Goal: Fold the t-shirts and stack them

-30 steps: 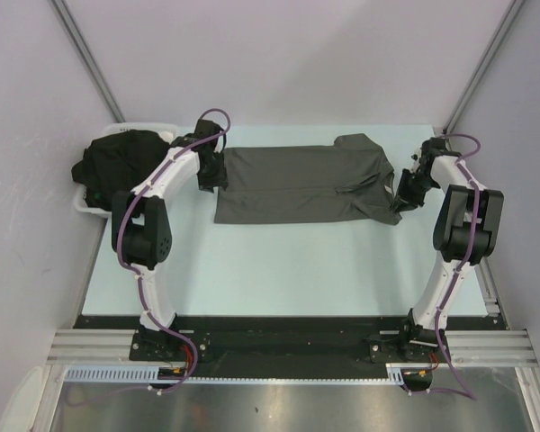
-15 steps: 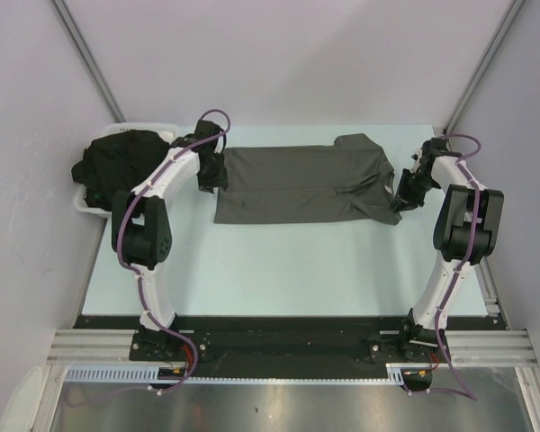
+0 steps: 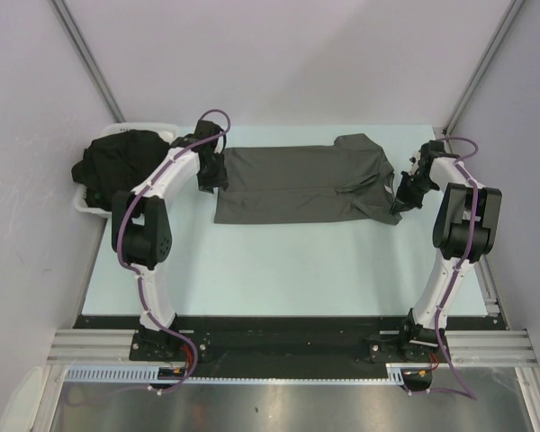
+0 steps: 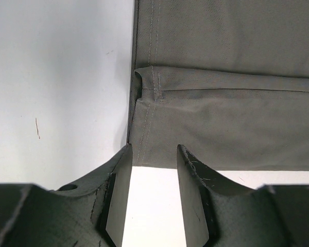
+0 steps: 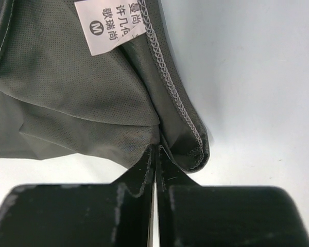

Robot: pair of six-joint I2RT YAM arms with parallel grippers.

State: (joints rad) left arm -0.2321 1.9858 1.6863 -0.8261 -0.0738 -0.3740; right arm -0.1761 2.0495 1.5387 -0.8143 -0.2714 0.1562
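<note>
Black t-shirts [image 3: 121, 162] are being held in a heap by the white tray [image 3: 83, 207] at the counter's [image 3: 279, 270] far left; the charcoal grey t-shirt [image 3: 301, 184] is lying flat on the counter between both claws; its left hem is being straddled by the left claw [image 4: 153, 154], fingers held apart; its right edge, below the size label [image 5: 110, 23], is being pinched by the right claw [image 5: 155, 152], jaws pressed together on the cloth.
</note>
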